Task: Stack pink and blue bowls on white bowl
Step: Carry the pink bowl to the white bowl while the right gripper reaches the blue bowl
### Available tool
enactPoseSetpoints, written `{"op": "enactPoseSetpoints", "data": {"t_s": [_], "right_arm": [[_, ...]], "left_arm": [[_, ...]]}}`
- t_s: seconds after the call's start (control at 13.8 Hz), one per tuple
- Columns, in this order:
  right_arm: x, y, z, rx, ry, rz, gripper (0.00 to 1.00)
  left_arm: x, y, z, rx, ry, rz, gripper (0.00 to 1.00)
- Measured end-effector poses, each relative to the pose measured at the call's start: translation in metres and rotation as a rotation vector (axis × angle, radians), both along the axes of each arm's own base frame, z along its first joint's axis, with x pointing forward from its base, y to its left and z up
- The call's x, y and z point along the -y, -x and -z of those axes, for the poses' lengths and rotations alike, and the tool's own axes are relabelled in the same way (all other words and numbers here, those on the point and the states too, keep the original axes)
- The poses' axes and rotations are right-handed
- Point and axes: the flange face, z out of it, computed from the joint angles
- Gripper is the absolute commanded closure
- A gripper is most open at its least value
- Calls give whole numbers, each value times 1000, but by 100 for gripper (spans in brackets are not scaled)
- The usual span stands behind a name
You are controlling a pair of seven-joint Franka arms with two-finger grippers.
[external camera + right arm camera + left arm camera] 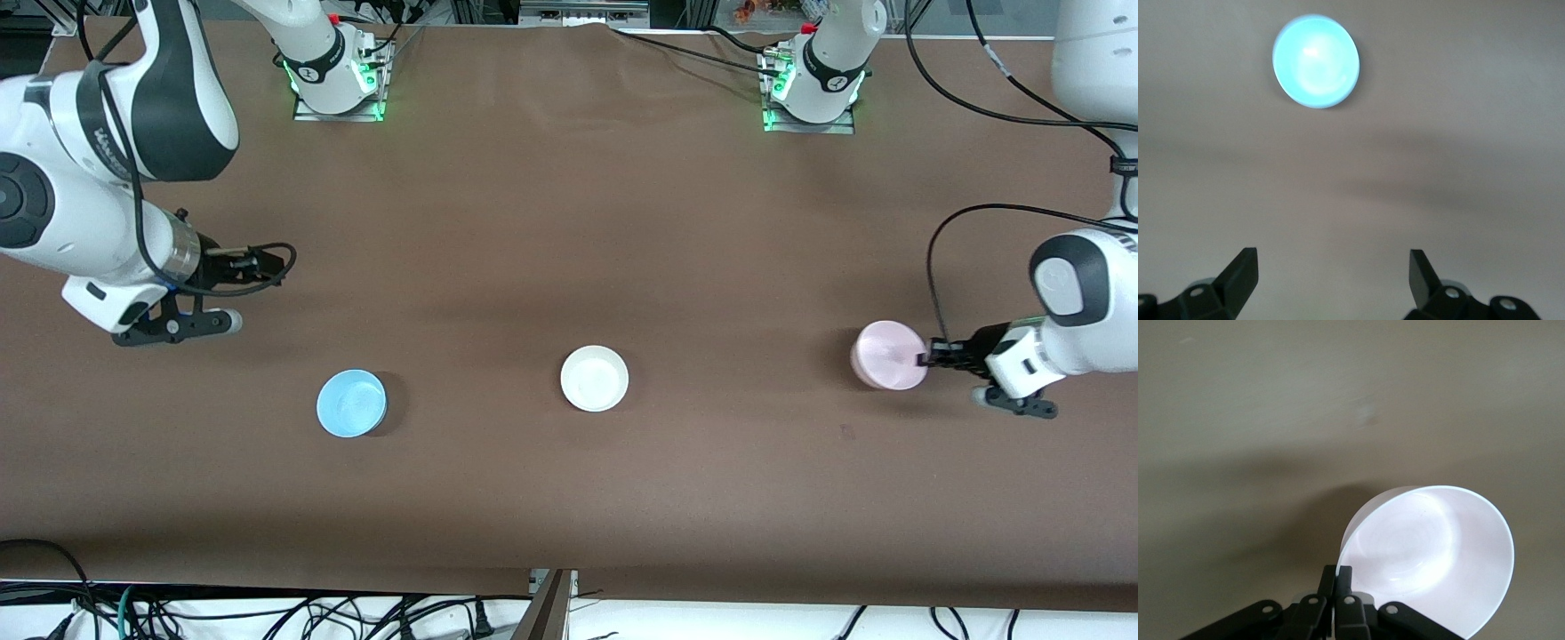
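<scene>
I see the left hand (926, 359) clamped on the rim of the pink bowl (887, 355) at the left arm's end of the tabletop (569, 222). In the left wrist view the fingers (1337, 581) are pinched together over the rim and the pink bowl (1431, 553) is tilted, its open side turned toward the camera. I cannot tell whether its lower edge touches the tabletop.

White bowl (594, 378) sits upright near the middle of the tabletop, well apart from the pink one. Blue bowl (351, 403) sits upright toward the right arm's end, slightly nearer the front camera than the white bowl.

Right hand (233, 322) hangs over bare tabletop at the right arm's end, holding nothing. Its fingers (1238, 272) are spread wide in the right wrist view, with the blue bowl (1315, 61) well apart from them.
</scene>
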Motion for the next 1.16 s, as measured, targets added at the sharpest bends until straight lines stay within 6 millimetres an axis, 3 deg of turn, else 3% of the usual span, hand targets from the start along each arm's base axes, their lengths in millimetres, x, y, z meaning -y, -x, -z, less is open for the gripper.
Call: {"op": "enactPoseSetpoints", "data": {"t_s": [0.15, 0.36, 0.65, 0.87, 1.16], "right_arm": [[-2, -18, 29, 38, -16, -12, 0], [-6, -44, 101, 61, -19, -44, 0], [-8, -66, 170, 129, -24, -68, 2], [-3, -75, 208, 161, -24, -79, 15], [-3, -75, 240, 146, -54, -52, 39]], "left_arm": [[77, -8, -15, -20, 9, -53, 100], [182, -5, -27, -54, -3, -101, 100], [287, 10, -26, -91, -34, -168, 100], [347, 15, -9, -50, -30, -262, 100], [397, 6, -4, -29, -6, -337, 100]]}}
